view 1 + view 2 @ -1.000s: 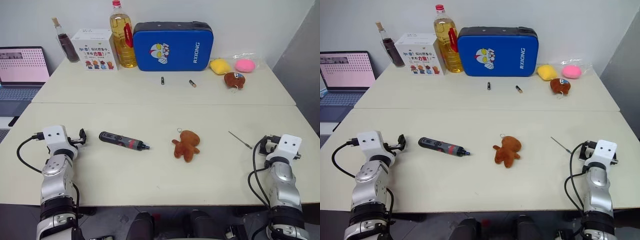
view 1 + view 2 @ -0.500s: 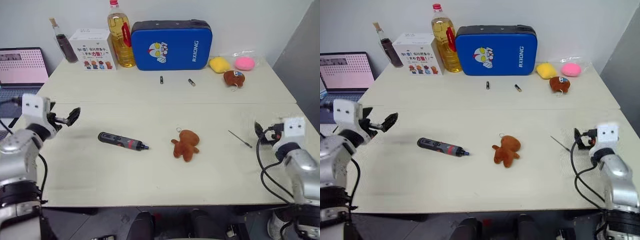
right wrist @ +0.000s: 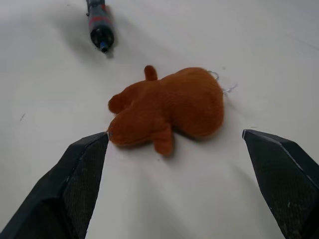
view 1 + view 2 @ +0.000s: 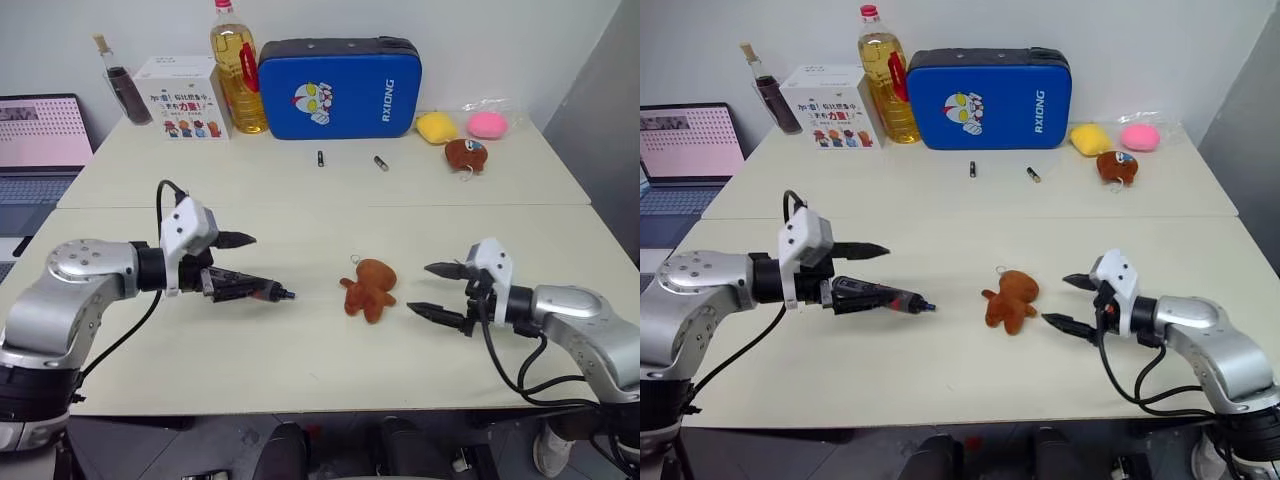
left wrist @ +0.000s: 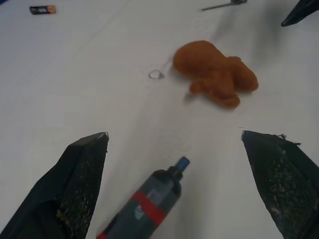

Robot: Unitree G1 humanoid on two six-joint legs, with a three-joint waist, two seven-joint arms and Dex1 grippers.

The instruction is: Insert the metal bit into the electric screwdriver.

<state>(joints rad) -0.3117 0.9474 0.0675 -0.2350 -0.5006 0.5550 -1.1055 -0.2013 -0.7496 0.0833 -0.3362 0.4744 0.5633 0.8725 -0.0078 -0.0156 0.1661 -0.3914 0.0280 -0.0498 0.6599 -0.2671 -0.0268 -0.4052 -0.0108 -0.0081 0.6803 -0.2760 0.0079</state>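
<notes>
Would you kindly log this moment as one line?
left pincer: open, over screwdriver | right pincer: open, empty, beside brown plush toy | bit: on table, untouched

Electric screwdriver [image 4: 880, 297] lying flat left of brown plush toy [image 4: 1011, 300], blue tip pointing toward it; dark body, red middle band. Metal bit [image 5: 223, 5], thin silver rod, lying flat beyond toy, apart from it.

The blue zip case [image 4: 988, 98] at the back of the table carries the word "RXIONG" in white letters, running up its right side. The white box [image 4: 836, 117] beside the oil bottle has printed characters, too small to read.
</notes>
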